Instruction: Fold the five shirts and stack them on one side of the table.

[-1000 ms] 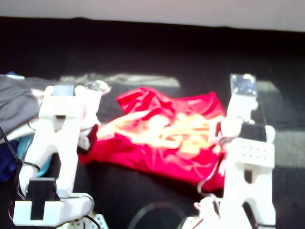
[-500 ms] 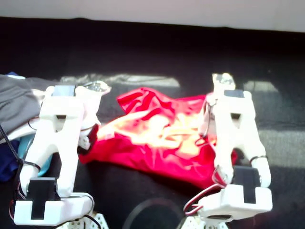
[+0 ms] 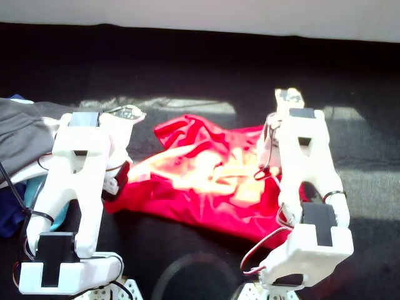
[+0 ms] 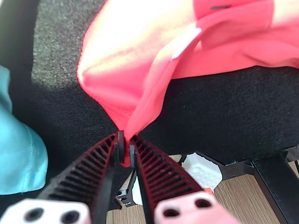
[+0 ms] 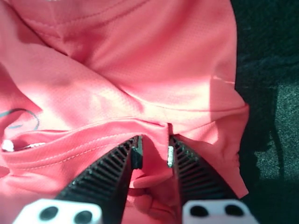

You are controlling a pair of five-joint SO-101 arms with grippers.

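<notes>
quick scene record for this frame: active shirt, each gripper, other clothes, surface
active shirt: red shirt, crumpled and unfolded, mid-table
left gripper: shut on an edge of the red shirt
right gripper: closing, fingers astride a fold of the red shirt
other clothes: grey shirt and teal garment, heaped on the left arm's side
surface: black table cover

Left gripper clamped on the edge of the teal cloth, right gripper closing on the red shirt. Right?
No: the left gripper is clamped on the edge of the red shirt, not the teal cloth, as the left wrist view shows. The right gripper is closing on the red shirt.
</notes>
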